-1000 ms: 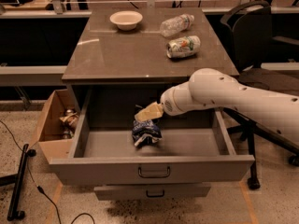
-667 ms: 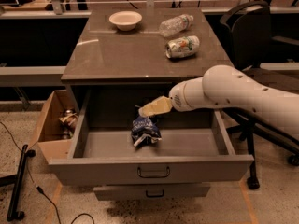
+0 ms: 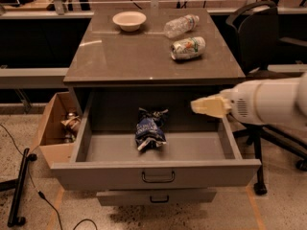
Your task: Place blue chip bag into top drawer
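The blue chip bag (image 3: 149, 129) lies crumpled on the floor of the top drawer (image 3: 153, 170), which is pulled fully open under the table. My gripper (image 3: 199, 106) is on the end of the white arm coming in from the right. It hovers above the right part of the drawer, to the right of the bag and higher than it, apart from it. It holds nothing.
On the tabletop (image 3: 124, 56) stand a white bowl (image 3: 129, 20), a clear plastic bottle (image 3: 181, 25) and a crushed can (image 3: 188, 48). A lower drawer (image 3: 156, 197) sits slightly open. A cardboard box (image 3: 56, 128) is at left, a black chair (image 3: 254, 37) at right.
The gripper has drawn back from just above the bag to the right and upward. The bag stays lying in the drawer.
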`<action>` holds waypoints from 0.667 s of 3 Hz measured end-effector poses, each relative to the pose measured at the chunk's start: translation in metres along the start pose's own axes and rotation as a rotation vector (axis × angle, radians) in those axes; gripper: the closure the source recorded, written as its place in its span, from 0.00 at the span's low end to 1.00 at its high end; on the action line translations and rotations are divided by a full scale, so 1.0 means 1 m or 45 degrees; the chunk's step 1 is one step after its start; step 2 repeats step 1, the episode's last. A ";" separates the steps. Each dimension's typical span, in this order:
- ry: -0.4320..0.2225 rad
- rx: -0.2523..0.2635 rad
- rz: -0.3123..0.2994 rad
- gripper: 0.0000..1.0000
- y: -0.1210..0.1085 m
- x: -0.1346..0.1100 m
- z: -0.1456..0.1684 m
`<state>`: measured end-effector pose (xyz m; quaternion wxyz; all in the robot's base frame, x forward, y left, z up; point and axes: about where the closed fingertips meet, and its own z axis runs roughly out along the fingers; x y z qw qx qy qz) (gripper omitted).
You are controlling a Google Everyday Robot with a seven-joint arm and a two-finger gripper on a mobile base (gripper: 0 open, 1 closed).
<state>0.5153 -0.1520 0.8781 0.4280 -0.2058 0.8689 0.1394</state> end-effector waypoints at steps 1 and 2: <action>-0.041 0.093 0.005 0.50 -0.007 -0.008 -0.044; -0.041 0.093 0.005 0.50 -0.007 -0.008 -0.044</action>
